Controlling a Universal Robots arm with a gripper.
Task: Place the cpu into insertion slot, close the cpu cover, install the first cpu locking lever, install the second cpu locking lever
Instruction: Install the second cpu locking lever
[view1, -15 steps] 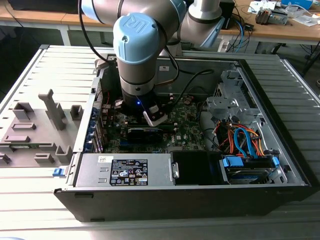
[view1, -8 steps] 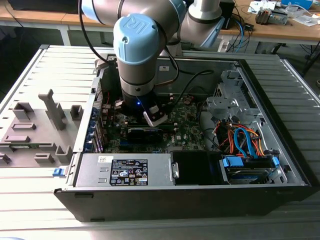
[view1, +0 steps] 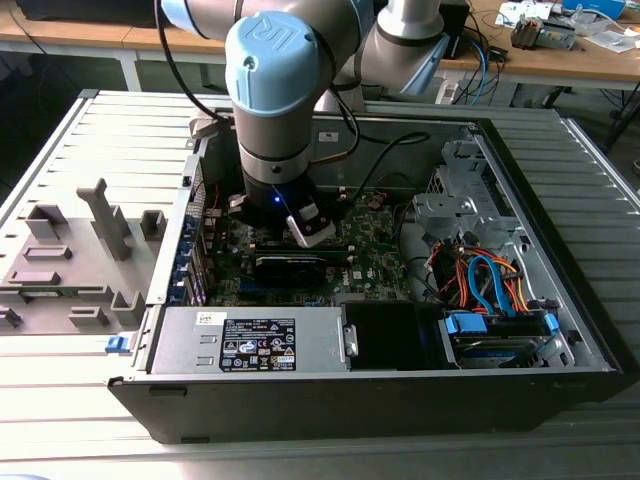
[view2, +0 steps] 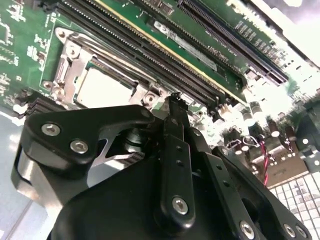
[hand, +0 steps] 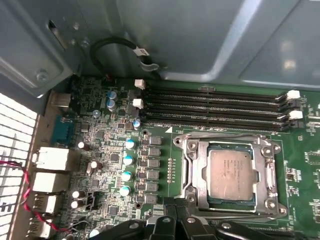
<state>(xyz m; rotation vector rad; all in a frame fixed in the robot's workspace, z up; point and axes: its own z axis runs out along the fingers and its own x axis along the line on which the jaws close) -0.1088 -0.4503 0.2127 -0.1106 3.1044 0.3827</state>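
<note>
My arm reaches down into the open computer case at the middle of the exterior view; a white label sits on the grey power supply at lower centre, its print too small to make out. In the first wrist view the cpu lies seated in the insertion slot, the cpu cover framing it, faint illegible marking on its top. My gripper sits just beside the socket's edge, fingers drawn together and holding nothing.

Arm reaching down, gripper closed, empty
</note>
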